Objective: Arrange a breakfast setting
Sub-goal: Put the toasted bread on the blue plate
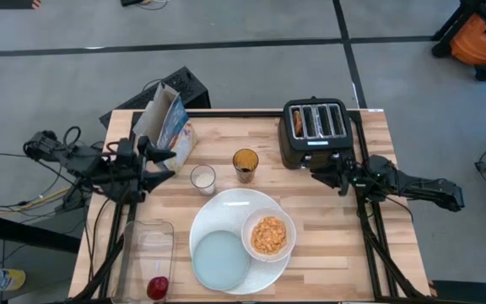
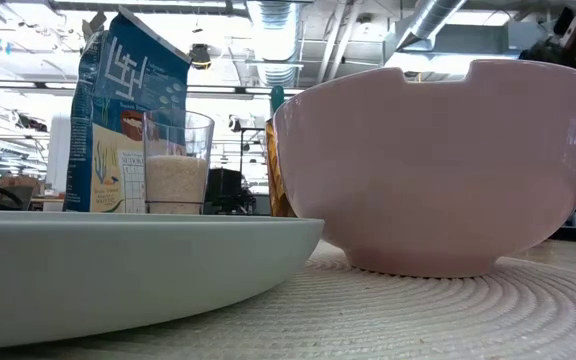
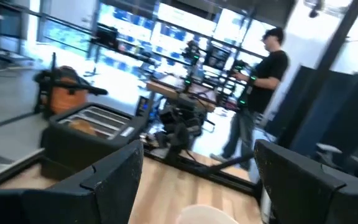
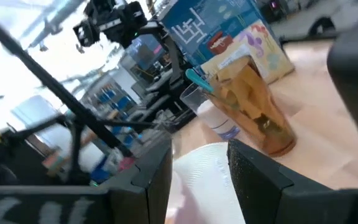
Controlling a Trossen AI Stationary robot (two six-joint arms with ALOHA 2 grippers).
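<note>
Both grippers gape empty: left gripper (image 1: 160, 162) beside the blue cereal box (image 1: 169, 125) (apart), right gripper (image 1: 320, 173) near the toaster (image 1: 315, 132).

Bright even light, blurred wrist views

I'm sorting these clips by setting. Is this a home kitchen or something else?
Probably a lab or workshop, not a home: the wooden table stands on taped grey concrete floor, an orange shop vacuum sits nearby, and exposed ceiling ducts run overhead.
</note>
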